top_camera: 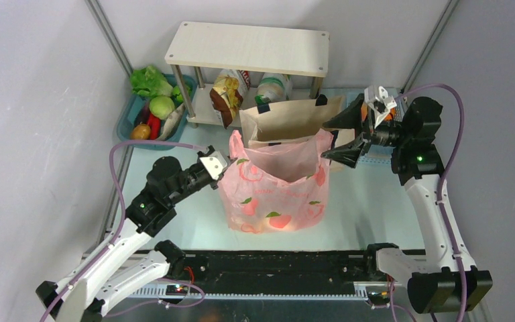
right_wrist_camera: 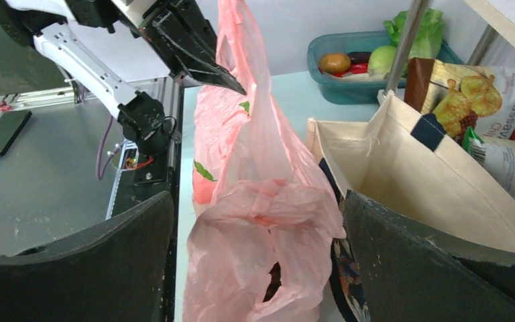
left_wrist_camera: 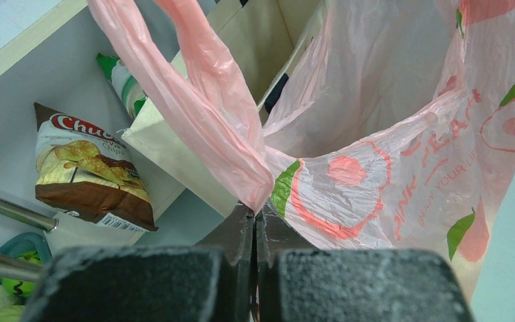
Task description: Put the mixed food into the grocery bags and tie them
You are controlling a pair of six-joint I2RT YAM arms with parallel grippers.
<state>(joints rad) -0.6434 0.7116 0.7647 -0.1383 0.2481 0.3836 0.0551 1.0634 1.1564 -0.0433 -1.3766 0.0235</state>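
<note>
The pink plastic bag (top_camera: 275,194) with peach prints stands upright in the middle of the table. The beige canvas tote (top_camera: 288,121) stands open right behind it. My left gripper (top_camera: 226,163) is shut on the bag's left handle (left_wrist_camera: 208,114), pinched at the fingertips (left_wrist_camera: 241,221). My right gripper (top_camera: 327,139) is open at the bag's right side, with the right handle (right_wrist_camera: 261,255) bunched between its spread jaws, untouched. The crisp packet (top_camera: 226,94) leans under the shelf; it also shows in the left wrist view (left_wrist_camera: 90,171). Grapes, banana, apple and radish are not visible.
A white shelf (top_camera: 248,47) on metal legs stands at the back, with packets beneath it. A blue basket (top_camera: 126,117) of vegetables sits at the back left, also in the right wrist view (right_wrist_camera: 369,67). Grey walls close in on both sides.
</note>
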